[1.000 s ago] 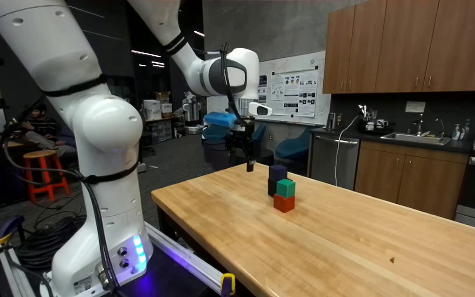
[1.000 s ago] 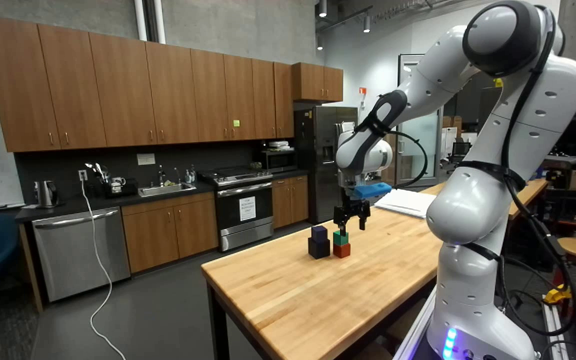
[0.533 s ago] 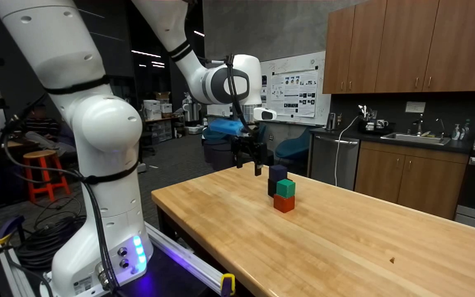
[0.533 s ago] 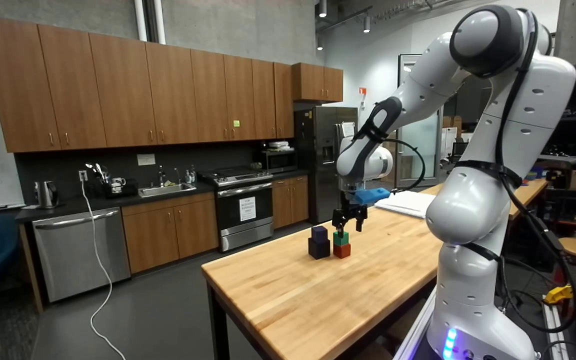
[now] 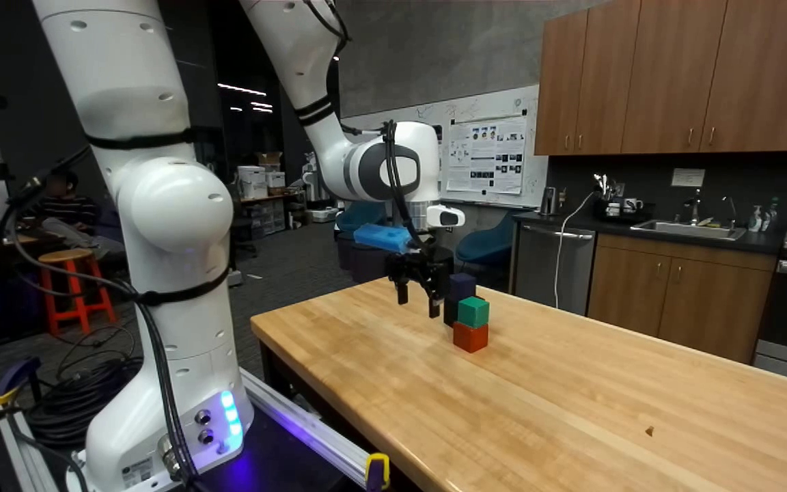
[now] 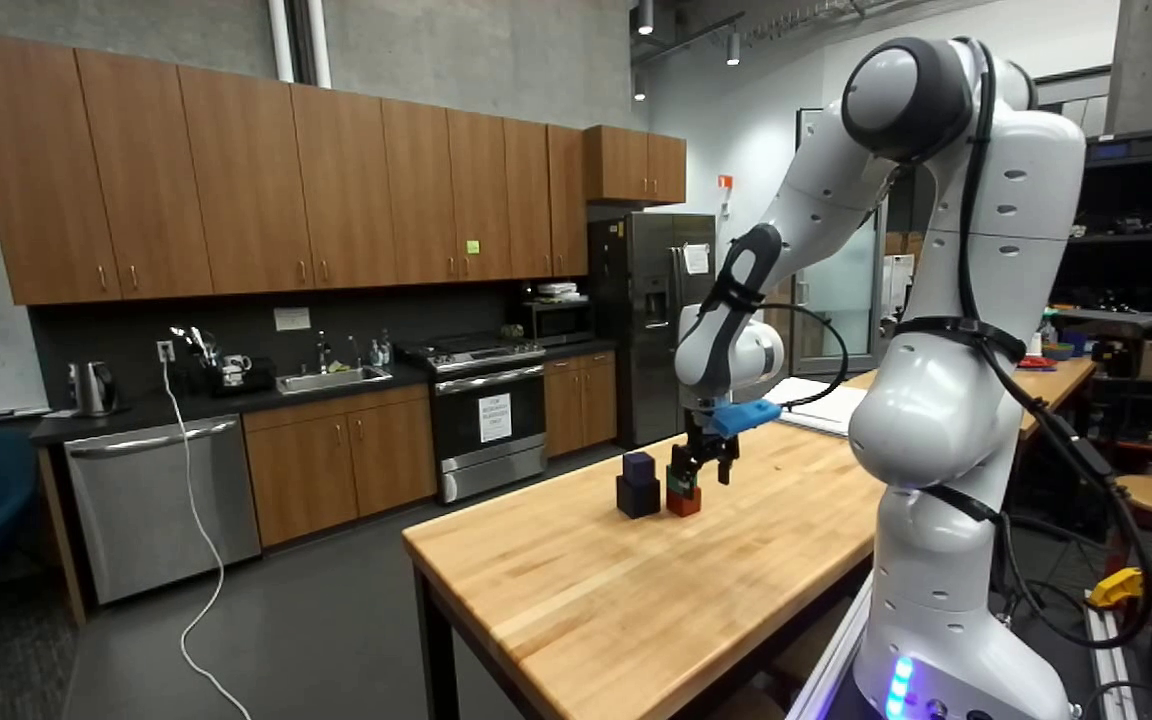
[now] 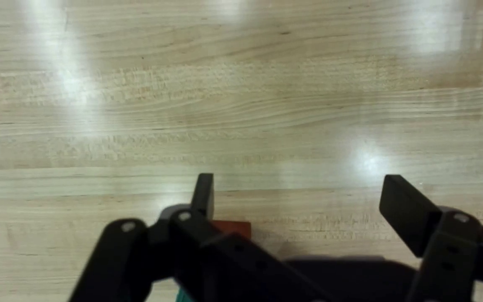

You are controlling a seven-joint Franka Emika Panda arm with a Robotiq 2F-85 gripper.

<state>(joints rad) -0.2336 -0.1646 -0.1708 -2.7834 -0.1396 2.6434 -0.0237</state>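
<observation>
My black gripper [image 5: 418, 306] hangs open above the table, its jaws wide apart and nothing between them. Right beside it stand two short stacks. A green cube [image 5: 473, 311] rests on a red cube [image 5: 470, 337], and a navy cube [image 5: 460, 285] tops a larger black cube [image 5: 450, 311]. In an exterior view one finger partly covers the green cube; whether they touch I cannot tell. The wrist view shows a bit of the red cube [image 7: 236, 227] below the left finger and a green corner [image 7: 182, 296] at the bottom edge; the gripper hides the rest.
The wooden table [image 5: 393, 369] carries a small brown bit [image 5: 650, 430] further along. A white stack of paper [image 6: 816, 404] lies at its far part in an exterior view. Beyond are a counter with sink [image 6: 334, 377] and a stove [image 6: 489, 410].
The gripper has come down towards the table and closer to the stacks, with the arm turning along. Its jaws stay open, and the cubes keep their places.
</observation>
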